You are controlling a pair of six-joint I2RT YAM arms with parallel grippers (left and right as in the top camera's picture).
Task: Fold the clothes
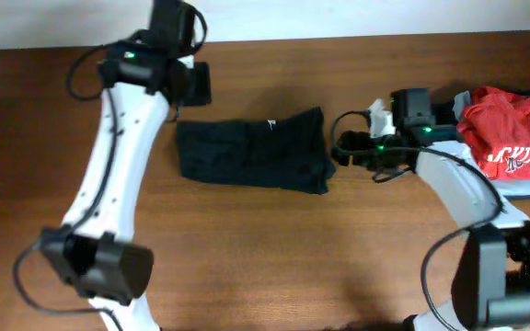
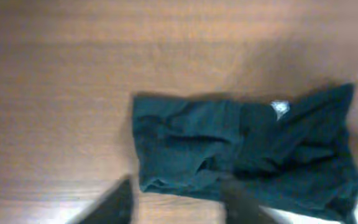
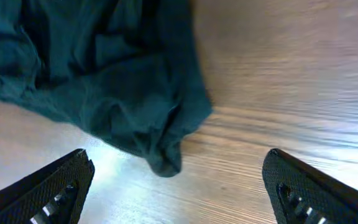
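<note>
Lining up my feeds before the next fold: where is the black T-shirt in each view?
Overhead: black T-shirt mid-frame.
Left wrist: centre to right, lower half.
Right wrist: upper left.
Landmark: its white label, showing in overhead and left wrist only.

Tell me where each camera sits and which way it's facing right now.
Overhead: fixed above the table, looking straight down at the black T-shirt; left arm and right arm both show.
Left wrist: looks down over nearly the whole T-shirt; left claw pokes in along the bottom edge.
Right wrist: low over one T-shirt corner; right claw, wide open, at the bottom corners.
Shared: overhead and left wrist both show the white label.
</note>
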